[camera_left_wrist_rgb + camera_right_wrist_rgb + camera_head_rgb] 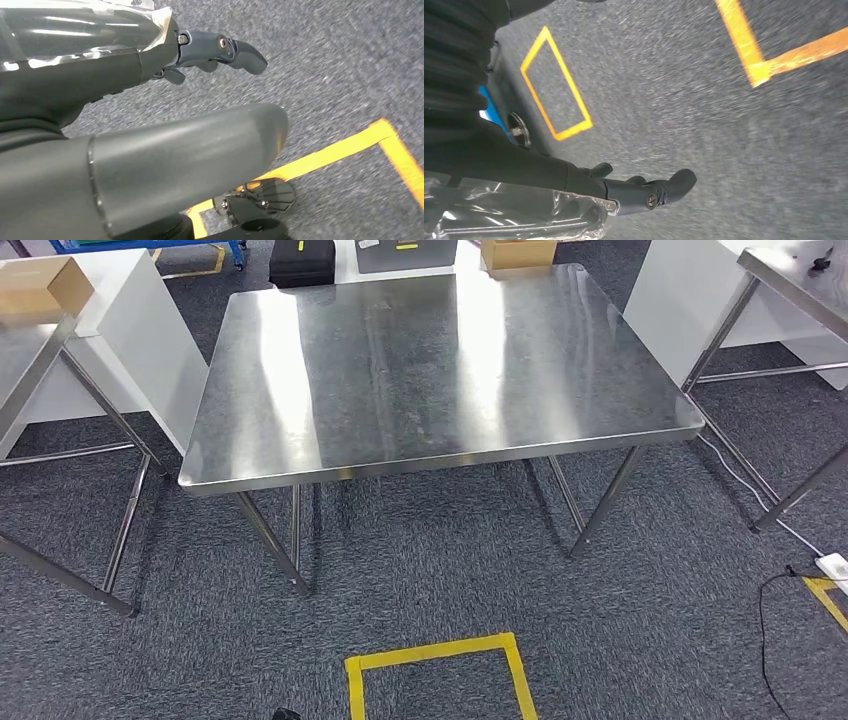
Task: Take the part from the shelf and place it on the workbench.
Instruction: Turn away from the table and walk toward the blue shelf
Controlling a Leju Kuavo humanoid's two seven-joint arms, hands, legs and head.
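While my head camera looks down at the workbench (440, 370), I go across it from the left: a cardboard box (45, 285) sits on the corner of a neighbouring steel table (25, 365), a white panel (150, 335) stands beside that, and then comes the workbench itself, a bare, shiny steel top on angled legs. Past its far edge I see a black case (302, 262) and another cardboard box (518, 253). Further right stands a second steel table (795, 280), and a white power strip (832, 567) with a black cable lies on the grey carpet (640, 620). A square of yellow tape (438, 652) marks the floor just in front of me.

I cannot find the part or the shelf from any of my cameras, so I cannot say where the part is.

My wrist cameras give me what the head camera leaves out, my own hands. From the left wrist I see the left hand (220, 52) hanging over the carpet, its fingers loosely curled and parted with nothing in them; a yellow tape corner (385, 135) lies on the floor beyond. From the right wrist, the right hand (649, 190) hangs likewise, its fingers slightly bent, apart and holding nothing, above carpet carrying a yellow taped rectangle (556, 85) and another tape corner (756, 67).
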